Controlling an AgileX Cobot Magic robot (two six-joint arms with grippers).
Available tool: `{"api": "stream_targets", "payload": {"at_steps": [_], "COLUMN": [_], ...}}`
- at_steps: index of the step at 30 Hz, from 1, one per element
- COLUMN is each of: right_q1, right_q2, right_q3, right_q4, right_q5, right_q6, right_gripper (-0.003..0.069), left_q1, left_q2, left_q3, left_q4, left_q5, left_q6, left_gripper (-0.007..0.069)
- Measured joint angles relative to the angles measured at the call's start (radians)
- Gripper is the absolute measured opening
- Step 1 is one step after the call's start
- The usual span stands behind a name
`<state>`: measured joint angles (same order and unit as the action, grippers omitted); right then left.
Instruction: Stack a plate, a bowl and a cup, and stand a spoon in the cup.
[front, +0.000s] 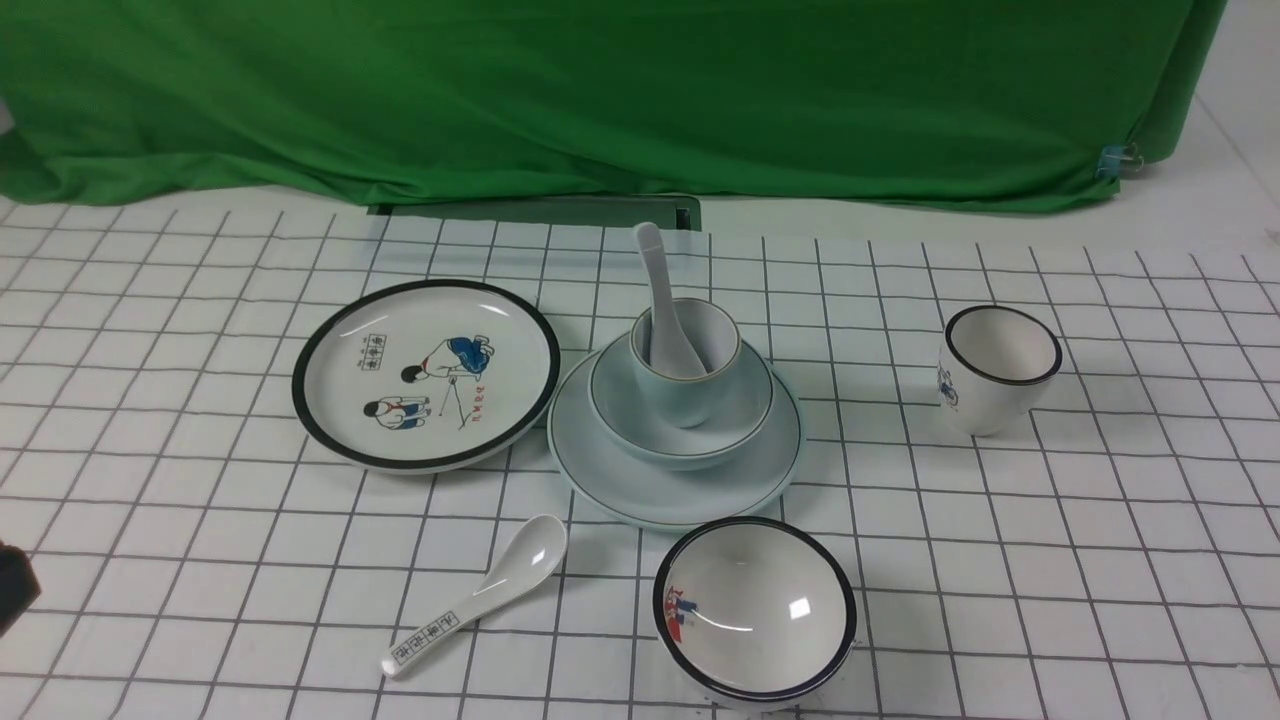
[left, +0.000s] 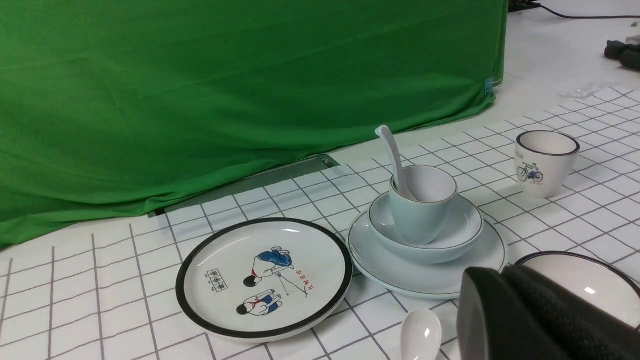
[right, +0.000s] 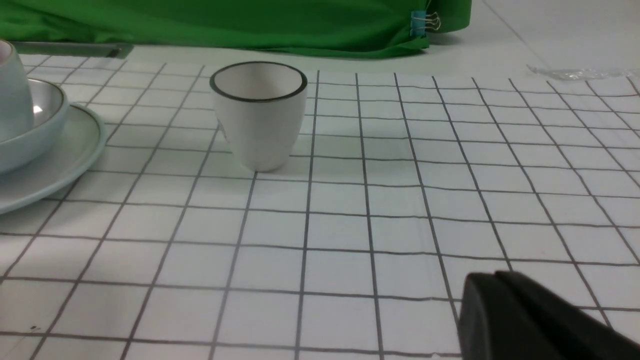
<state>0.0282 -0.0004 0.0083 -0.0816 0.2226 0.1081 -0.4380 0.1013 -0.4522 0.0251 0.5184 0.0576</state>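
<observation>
- Nearest our front camera sits the black-rimmed bowl with a red-blue figure, upright on the table, just ahead of our left fingers in the left wrist view.
- Our left fingers are pressed together and hold nothing; the printed spoon lies just beside them, its scoop showing next to them.
- Our right fingers are also closed and empty, low over the grid cloth, well apart from the dishes.
- Ahead of the left fingers, the plate carries the bowl, and the cup stands upright in that bowl.
- We see the spoon standing in the cup, scoop down, handle leaning against the far rim.
- Touching the plate's edge on its left is the cartoon plate.
- Ahead of the right fingers stands the black-rimmed white cup, upright, apart from the stack.
- Behind everything hangs a green cloth.
</observation>
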Motion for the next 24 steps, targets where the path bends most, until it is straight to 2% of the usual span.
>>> {"api": "stream_targets", "payload": {"at_steps": [24], "right_q1": [0.0], "right_q2": [0.0], "right_q3": [0.0], "right_q4": [0.001], "right_q5": [0.001], "right_q6": [0.0], "right_gripper": [0.0078], "left_q1": [0.0], "left_q2": [0.0], "left_q3": [0.0], "left_q4": [0.0], "left_q5": [0.0], "left_q6": [0.002], "left_gripper": [-0.0029]}}
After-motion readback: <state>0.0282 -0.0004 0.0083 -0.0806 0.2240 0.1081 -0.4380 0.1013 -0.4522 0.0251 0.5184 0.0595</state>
